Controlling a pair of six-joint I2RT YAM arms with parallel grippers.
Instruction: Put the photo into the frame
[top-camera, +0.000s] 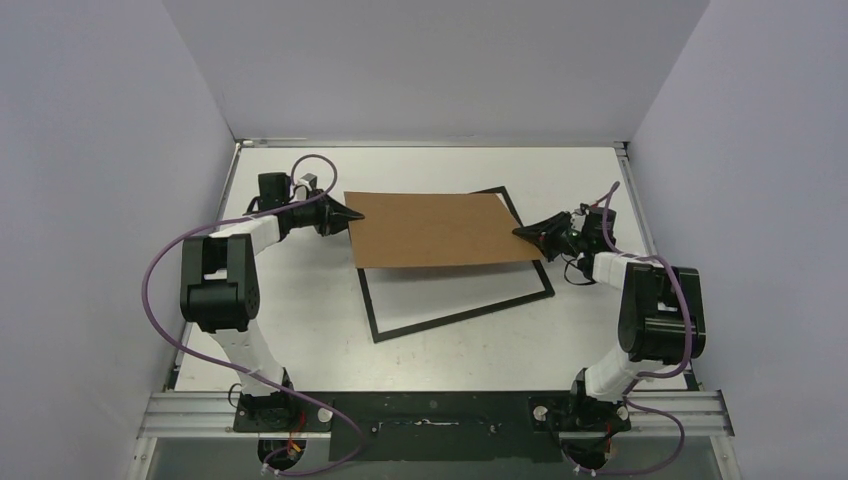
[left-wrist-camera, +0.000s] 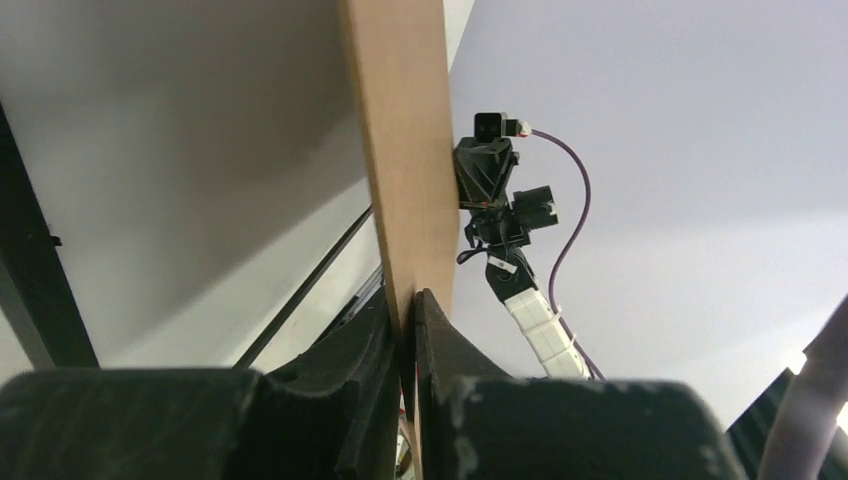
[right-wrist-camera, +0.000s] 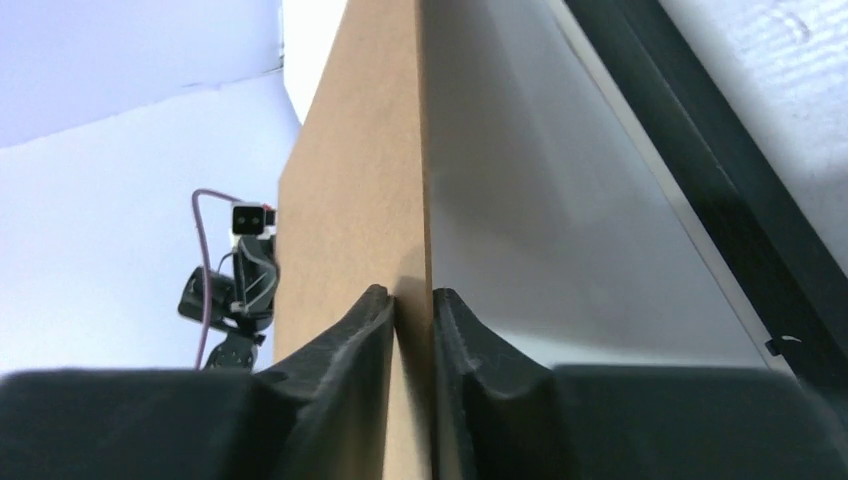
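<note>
Photo: lying in the frame, its plain pale back showing.
Frame (top-camera: 464, 315): flat on the table (top-camera: 300, 330), centre-right and turned slightly askew. Its near bar and near-left corner are exposed, and its far part is covered by the board above it.
Cardboard backing (top-camera: 445, 230): a brown sheet held roughly level over the far half of the frame, apparently lifted clear of it.
Left gripper (top-camera: 345, 215): clamped on the board's left edge; the left wrist view shows both fingers pressed against the sheet.
Right gripper (top-camera: 522, 232): at the board's right edge, with its fingers closed together on either face of the sheet in the right wrist view.
Step in hand: probably handling the backing with both arms, either lifting it off or returning it; which one cannot be told.
Next move calls for: both arms moving together so the stiff sheet stays level and is not bent.
</note>
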